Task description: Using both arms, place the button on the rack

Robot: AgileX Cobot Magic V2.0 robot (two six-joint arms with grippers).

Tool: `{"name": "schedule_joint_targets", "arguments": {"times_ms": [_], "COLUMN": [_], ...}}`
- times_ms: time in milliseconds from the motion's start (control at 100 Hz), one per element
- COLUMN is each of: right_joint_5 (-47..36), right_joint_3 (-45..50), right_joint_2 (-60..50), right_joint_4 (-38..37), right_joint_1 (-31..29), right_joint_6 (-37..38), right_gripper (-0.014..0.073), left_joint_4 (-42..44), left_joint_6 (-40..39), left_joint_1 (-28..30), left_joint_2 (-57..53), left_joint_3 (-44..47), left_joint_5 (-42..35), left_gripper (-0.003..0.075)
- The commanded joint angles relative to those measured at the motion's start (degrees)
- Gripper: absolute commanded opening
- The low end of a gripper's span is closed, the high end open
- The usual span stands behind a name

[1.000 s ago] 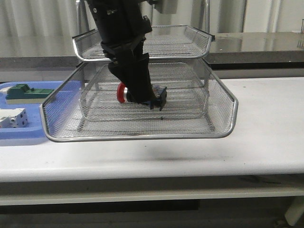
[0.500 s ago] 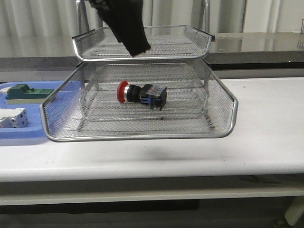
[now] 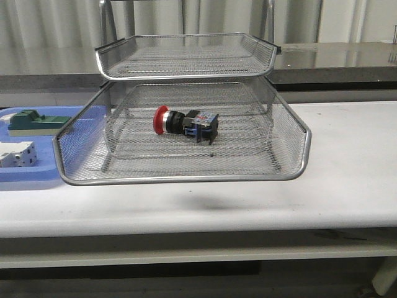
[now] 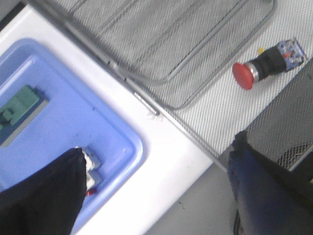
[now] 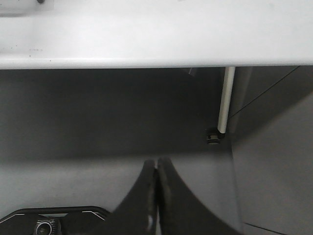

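The button (image 3: 185, 122), with its red cap, black body and blue rear block, lies on its side in the lower tier of the silver wire-mesh rack (image 3: 288, 167). It also shows in the left wrist view (image 4: 266, 64), lying in the rack (image 4: 161, 81). No arm shows in the front view. My left gripper (image 4: 156, 183) is open and empty, its fingers (image 4: 44, 196) spread wide above the table's front edge, well apart from the button. My right gripper (image 5: 156, 166) is shut and empty, hanging beyond the table edge over the floor.
A flat blue tray (image 3: 34, 177) at the left holds a green block (image 3: 34, 121) and a white terminal block (image 3: 15, 153); the tray also shows in the left wrist view (image 4: 58, 125). A table leg (image 5: 224, 105) shows in the right wrist view.
The left arm let go of the button in the rack's lower tier, rose and left the front view. The button stays where it was set.
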Motion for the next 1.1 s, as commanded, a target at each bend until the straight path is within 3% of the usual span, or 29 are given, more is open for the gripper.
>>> {"name": "schedule_joint_targets", "arguments": {"times_ms": [0, 360, 760, 1090], "right_joint_5": [-2.5, -2.5, -2.5, -2.5], "right_joint_3": [-1.9, -1.9, -1.9, -1.9], "right_joint_2": [0.3, 0.3, 0.3, 0.3], "right_joint_4": [-1.3, -1.3, -1.3, -1.3], "right_joint_1": [-0.1, -0.1, -0.1, -0.1], "right_joint_6": [-0.1, -0.1, -0.1, -0.1], "right_gripper": [-0.0067, -0.0067, -0.0067, -0.0067], "left_joint_4": [-0.9, -2.0, -6.8, -12.4], "left_joint_6": [-1.0, -1.0, -1.0, -1.0], "left_joint_1": [3.2, 15.7, 15.9, 15.9], "left_joint_2": [-7.0, -31.4, -55.6, -62.3], "left_joint_3": [4.0, 31.1, 58.2, 76.0], "left_joint_5": [-0.1, -20.2, -50.0, -74.6], "left_gripper": [0.0564, 0.0564, 0.0564, 0.0565]}}
